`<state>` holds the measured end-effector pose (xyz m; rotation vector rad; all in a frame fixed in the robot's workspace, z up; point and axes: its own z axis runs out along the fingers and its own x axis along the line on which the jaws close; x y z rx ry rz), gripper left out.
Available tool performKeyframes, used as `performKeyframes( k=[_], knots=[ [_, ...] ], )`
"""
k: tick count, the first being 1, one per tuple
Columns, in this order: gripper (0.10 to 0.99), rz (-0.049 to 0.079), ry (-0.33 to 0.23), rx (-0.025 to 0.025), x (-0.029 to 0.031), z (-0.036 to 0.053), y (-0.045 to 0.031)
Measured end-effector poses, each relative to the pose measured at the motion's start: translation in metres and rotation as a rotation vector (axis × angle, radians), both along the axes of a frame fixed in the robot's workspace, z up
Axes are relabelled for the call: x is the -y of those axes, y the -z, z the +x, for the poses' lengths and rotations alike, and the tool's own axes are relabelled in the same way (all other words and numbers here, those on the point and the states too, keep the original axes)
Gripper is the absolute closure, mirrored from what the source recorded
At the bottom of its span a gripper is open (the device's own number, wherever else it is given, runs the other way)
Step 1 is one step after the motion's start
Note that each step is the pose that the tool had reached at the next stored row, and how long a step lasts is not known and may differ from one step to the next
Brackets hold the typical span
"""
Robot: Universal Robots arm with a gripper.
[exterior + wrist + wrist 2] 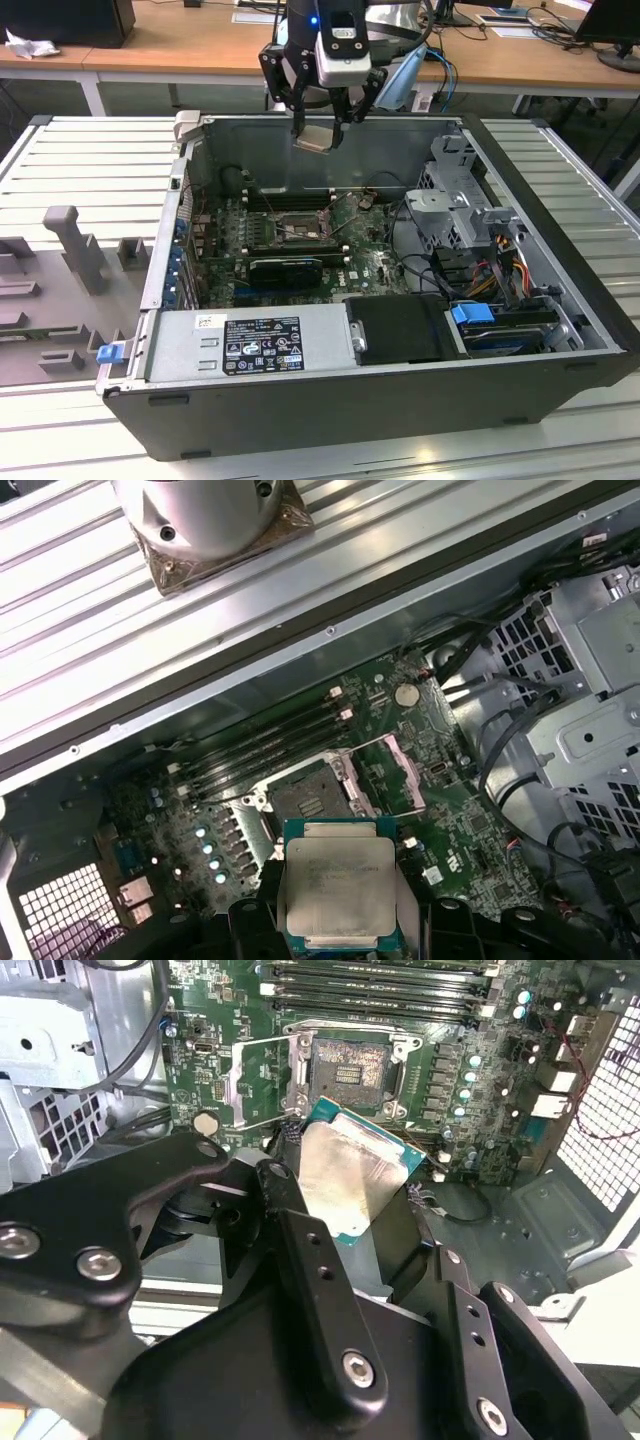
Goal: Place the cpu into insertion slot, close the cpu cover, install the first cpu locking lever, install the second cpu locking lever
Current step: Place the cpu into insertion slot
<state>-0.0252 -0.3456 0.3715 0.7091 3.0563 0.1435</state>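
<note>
Gripper (318, 128), upper centre in the exterior view, clamped the cpu (338, 888) above the insertion slot (290, 228); tilted, it could seat crooked.

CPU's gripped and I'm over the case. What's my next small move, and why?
Probably lower toward the insertion slot: the gripper holds the cpu high above it, the slot looks empty, and the cpu cover stands open beside it.
</note>
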Motion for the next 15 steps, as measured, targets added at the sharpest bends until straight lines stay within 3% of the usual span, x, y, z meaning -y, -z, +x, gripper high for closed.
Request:
performKeyframes(
  k=[15],
  knots=[
    [0.557,0.000,0.071,0.0000,0.0000,0.0000,0.0007]
  ],
)
